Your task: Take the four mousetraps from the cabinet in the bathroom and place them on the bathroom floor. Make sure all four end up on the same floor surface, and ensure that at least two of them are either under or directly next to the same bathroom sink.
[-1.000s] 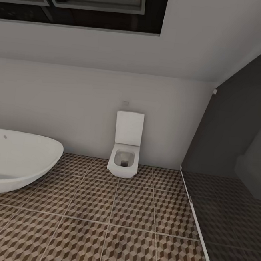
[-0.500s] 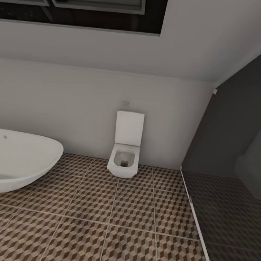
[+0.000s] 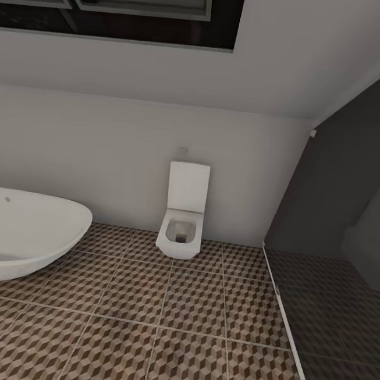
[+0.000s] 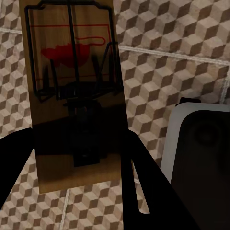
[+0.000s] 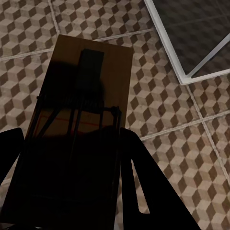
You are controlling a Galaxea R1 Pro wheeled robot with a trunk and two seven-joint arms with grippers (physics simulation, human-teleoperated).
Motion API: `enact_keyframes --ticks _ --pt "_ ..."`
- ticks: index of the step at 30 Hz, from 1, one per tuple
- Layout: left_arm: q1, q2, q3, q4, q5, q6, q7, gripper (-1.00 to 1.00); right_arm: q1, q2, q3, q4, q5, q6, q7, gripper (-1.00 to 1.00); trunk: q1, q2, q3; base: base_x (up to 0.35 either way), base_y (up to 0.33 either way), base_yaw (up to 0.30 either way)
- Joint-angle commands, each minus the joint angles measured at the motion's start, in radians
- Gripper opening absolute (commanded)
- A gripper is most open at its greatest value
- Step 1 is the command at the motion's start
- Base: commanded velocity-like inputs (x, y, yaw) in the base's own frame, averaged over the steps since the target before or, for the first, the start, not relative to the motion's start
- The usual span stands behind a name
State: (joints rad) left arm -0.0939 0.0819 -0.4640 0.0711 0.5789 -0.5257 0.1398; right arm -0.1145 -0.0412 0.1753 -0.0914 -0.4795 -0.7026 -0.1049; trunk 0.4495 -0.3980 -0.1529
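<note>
In the left wrist view a tan mousetrap (image 4: 72,57) with a dark wire frame and a red spot sits between the dark fingers of my left gripper (image 4: 76,163), which is shut on it above the bathroom floor (image 4: 167,57). My right gripper (image 5: 72,158) is shut on a second mousetrap (image 5: 91,72), which hangs in shadow over the cube-patterned floor (image 5: 163,110). The cabinet and the sink are out of view.
Ahead, a white square toilet (image 3: 181,224) stands against the pale wall. A white oval tub (image 3: 21,234) is at the left. A dark glass shower screen (image 3: 337,240) with a pale floor rail (image 5: 191,72) closes the right side. Patterned tiles (image 3: 187,330) stretch between them.
</note>
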Motion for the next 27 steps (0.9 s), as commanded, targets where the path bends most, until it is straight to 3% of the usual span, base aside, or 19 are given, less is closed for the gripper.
enact_keyframes --ticks 1,27 --pt "-0.001 -0.001 -0.007 0.003 -0.002 -0.003 0.006 -1.00 -0.001 0.000 0.009 0.000 -0.002 -0.002 -0.009 -1.00 0.001 -0.002 -0.002 0.000 0.000 0.000" --pt "-0.001 -0.001 -0.007 0.003 -0.002 -0.003 0.006 -1.00 -0.001 0.000 0.009 0.000 -0.002 -0.002 -0.009 -1.00 0.001 -0.002 -0.002 0.000 0.000 0.000"
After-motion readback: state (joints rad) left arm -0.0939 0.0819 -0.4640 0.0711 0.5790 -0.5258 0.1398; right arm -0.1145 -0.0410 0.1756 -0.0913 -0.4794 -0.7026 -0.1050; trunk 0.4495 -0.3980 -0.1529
